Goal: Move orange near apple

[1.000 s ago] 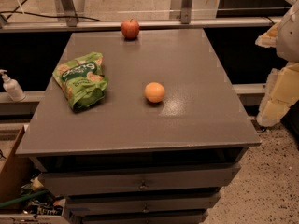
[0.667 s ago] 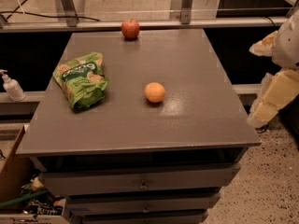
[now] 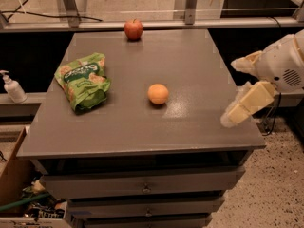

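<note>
Your gripper (image 3: 231, 92) hangs by the counter's (image 3: 142, 132) right edge, fingers (image 3: 247, 103) apart but smeared with blur, and its arm (image 3: 285, 65) runs out of frame. The green bag's (image 3: 83, 81) fine print is too small to read. The cardboard box (image 3: 12, 175) bottom-left is cut off.

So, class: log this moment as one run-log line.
gripper: open, by right edge of grey table | pale round orange: mid-table, ungrasped | red stemmed apple: far edge

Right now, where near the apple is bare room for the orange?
Bare: the back strip of the table on both sides of the apple, and the stretch between apple and orange. Crowded: the left, by the green bag. The end effector hangs open over the right edge.
</note>
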Tool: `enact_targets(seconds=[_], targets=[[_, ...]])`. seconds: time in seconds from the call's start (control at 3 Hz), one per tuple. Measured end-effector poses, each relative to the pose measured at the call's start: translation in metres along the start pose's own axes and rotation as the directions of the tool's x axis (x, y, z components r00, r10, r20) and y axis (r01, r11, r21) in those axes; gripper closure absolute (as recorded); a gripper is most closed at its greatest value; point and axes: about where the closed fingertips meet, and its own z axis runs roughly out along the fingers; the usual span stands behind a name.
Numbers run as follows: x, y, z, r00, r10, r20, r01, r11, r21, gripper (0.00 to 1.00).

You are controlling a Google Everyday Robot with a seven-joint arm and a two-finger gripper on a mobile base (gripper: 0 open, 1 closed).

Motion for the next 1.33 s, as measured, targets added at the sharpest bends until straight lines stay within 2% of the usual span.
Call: enact_targets(seconds=[0.33,1.0,1.33], targets=[[-0.036,0.002,0.022,0.985,0.023,0.172,-0.016,0.9991,-0.039,0.00],[-0.037,0.002,0.029,0.982,0.004,0.188,0.004,0.9992,-0.040,0.00],[-0.034,0.003,0.057,0.977,0.003,0.215,0.003,0.9996,-0.028,0.00]])
